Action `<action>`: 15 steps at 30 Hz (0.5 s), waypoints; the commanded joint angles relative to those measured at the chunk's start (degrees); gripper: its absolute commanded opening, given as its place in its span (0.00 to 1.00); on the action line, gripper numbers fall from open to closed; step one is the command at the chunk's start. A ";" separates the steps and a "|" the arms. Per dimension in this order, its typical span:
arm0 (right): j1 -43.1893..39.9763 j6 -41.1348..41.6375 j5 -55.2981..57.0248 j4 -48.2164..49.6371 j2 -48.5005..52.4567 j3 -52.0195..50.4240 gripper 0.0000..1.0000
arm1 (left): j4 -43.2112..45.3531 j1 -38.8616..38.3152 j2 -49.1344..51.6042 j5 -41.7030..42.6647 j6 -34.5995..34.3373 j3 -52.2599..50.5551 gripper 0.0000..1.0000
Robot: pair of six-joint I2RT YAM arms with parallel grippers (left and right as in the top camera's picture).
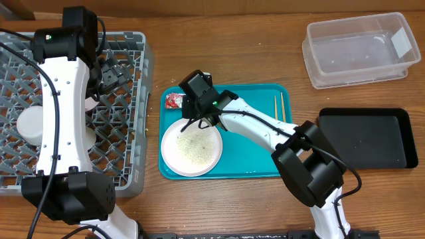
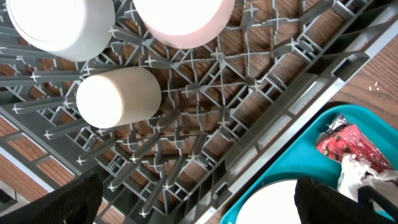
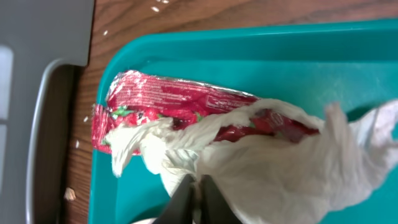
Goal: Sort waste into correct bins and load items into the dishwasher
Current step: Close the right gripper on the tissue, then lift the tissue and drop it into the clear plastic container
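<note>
two chopsticks, long axes front-to-back

The left arm stretches from its base at 6 o'clock straight up toward 12, elbow extended, wrist bent over at the top. The left claw points down toward 4 o'clock, with its black fingers spread wide. The right arm reaches from its base at 5 o'clock toward 10 o'clock, forearm low. The right claw is angled downward, its fingertips pressed together.
</note>
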 commanded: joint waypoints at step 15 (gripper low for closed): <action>-11.82 -0.52 -0.39 -15.45 -21.05 5.99 0.04 | 0.39 0.37 -1.62 0.02 -1.38 0.07 1.00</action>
